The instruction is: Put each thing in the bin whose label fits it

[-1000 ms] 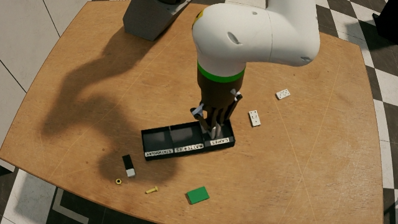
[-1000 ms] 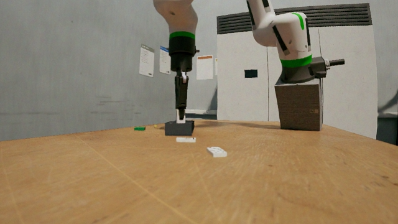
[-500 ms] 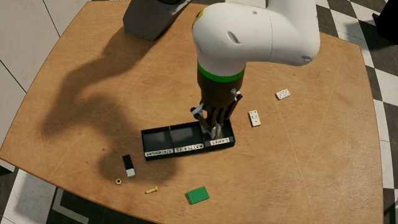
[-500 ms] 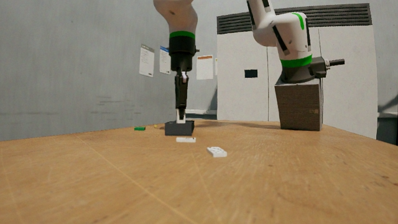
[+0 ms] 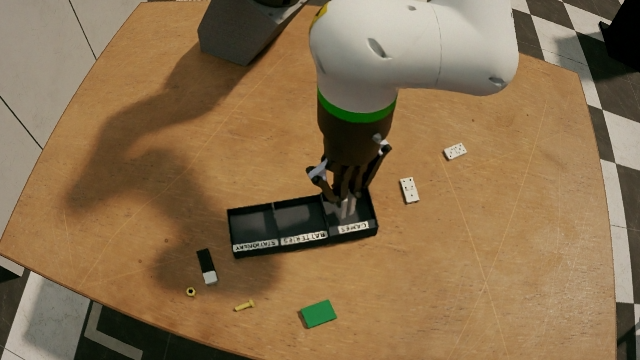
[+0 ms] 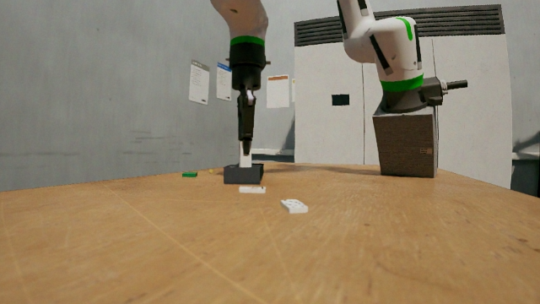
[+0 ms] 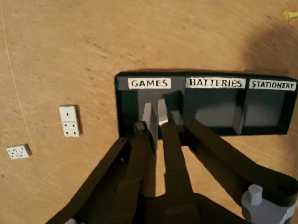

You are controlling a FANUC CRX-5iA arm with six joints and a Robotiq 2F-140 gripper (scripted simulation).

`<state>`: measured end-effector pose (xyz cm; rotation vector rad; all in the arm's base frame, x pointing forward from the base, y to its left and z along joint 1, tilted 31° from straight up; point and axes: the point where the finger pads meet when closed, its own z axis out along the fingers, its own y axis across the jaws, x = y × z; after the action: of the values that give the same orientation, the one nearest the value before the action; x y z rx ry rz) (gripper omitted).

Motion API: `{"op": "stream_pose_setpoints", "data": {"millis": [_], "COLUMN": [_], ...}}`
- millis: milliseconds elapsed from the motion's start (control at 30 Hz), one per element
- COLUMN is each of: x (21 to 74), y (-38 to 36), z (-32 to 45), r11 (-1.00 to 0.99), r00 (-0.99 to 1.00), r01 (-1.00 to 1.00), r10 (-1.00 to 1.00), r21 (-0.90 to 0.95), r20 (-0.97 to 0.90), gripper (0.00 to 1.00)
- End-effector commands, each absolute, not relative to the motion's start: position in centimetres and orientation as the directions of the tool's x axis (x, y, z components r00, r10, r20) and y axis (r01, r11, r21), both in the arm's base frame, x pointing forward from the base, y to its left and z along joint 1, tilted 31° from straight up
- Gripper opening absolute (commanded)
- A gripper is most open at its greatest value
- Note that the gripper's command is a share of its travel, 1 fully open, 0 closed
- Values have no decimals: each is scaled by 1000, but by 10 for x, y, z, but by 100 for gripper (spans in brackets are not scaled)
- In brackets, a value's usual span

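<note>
The gripper (image 5: 348,205) (image 6: 245,153) (image 7: 157,110) points down at the GAMES compartment of the black three-part bin (image 5: 376,231) (image 6: 243,175) (image 7: 118,102), its fingers nearly closed; whether something thin is pinched between the pale pads (image 6: 242,161) (image 7: 162,112) cannot be told. No piece is seen being placed in GAMES; any piece held would next call for a release low within the walls, then a straight lift. Of the task's things, one domino (image 5: 409,190) (image 6: 252,190) (image 7: 69,121) lies just beside the bin and another domino (image 5: 455,151) (image 6: 294,206) (image 7: 18,151) farther out, both probably destined for GAMES. The top view alone shows the black-and-white block (image 5: 207,267) and yellow nut (image 5: 190,292); the wrist view, lacking the green block (image 5: 318,314) (image 6: 189,174), presents the labels upright; the exterior view shows the pads reaching the bin's rim.
</note>
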<state>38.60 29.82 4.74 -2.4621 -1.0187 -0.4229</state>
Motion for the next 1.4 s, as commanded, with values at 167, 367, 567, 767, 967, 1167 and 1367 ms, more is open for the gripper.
{"op": "stream_pose_setpoints", "data": {"millis": [167, 367, 567, 767, 967, 1167, 1367], "x": [385, 382, 381, 375, 370, 369, 375], "y": [291, 281, 272, 247, 226, 221, 218], "z": [59, 77, 91, 134, 170, 178, 172], "r11": [-632, -632, -632, -632, -632, -632, -661], "r00": [682, 682, 682, 682, 682, 682, 717], "r01": [723, 723, 723, 723, 723, 723, 688], "r10": [588, 588, 588, 588, 588, 588, 556], "r21": [-279, -279, -279, -279, -279, -279, -300], "r20": [435, 435, 435, 435, 435, 435, 420], "gripper": [15, 15, 15, 15, 15, 15, 31]}}
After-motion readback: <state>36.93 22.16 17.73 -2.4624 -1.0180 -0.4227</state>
